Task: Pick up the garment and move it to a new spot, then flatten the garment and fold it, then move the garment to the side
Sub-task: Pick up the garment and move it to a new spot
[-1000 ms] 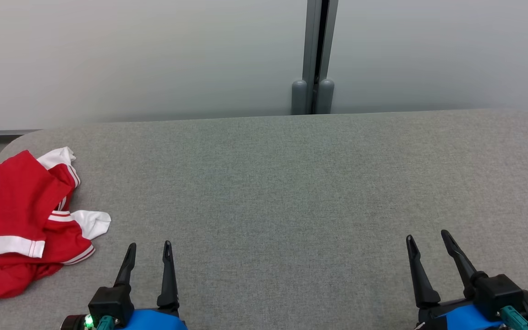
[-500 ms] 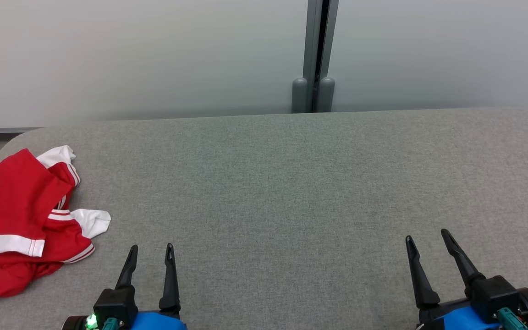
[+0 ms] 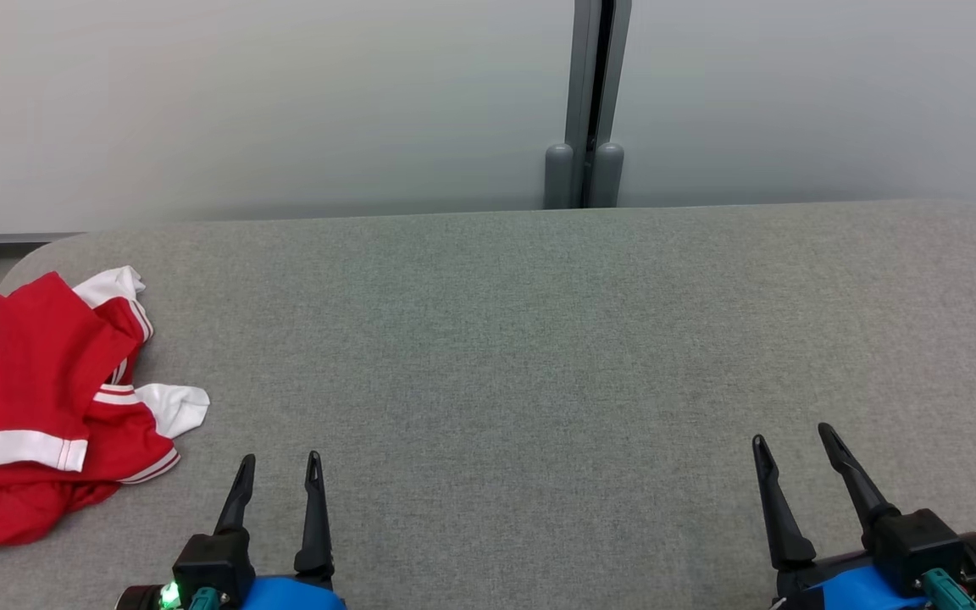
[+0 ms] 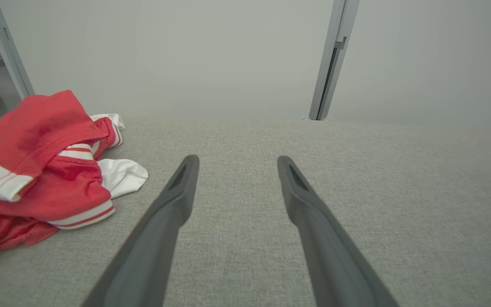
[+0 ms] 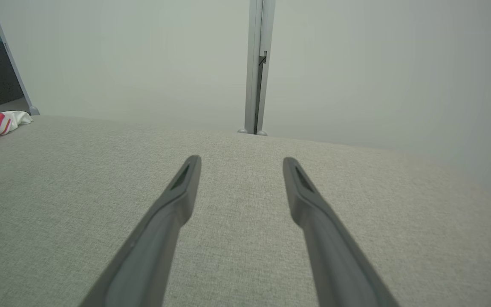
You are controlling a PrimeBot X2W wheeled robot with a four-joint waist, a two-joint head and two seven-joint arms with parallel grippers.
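Head view: red-and-white garment (image 3: pixel 22 381), perhaps a jersey, lies crumpled.

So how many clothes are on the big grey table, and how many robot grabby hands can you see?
Clothes: 1, a crumpled red and white garment
Grippers: 2, the left gripper and the right gripper, both open
Total: 3
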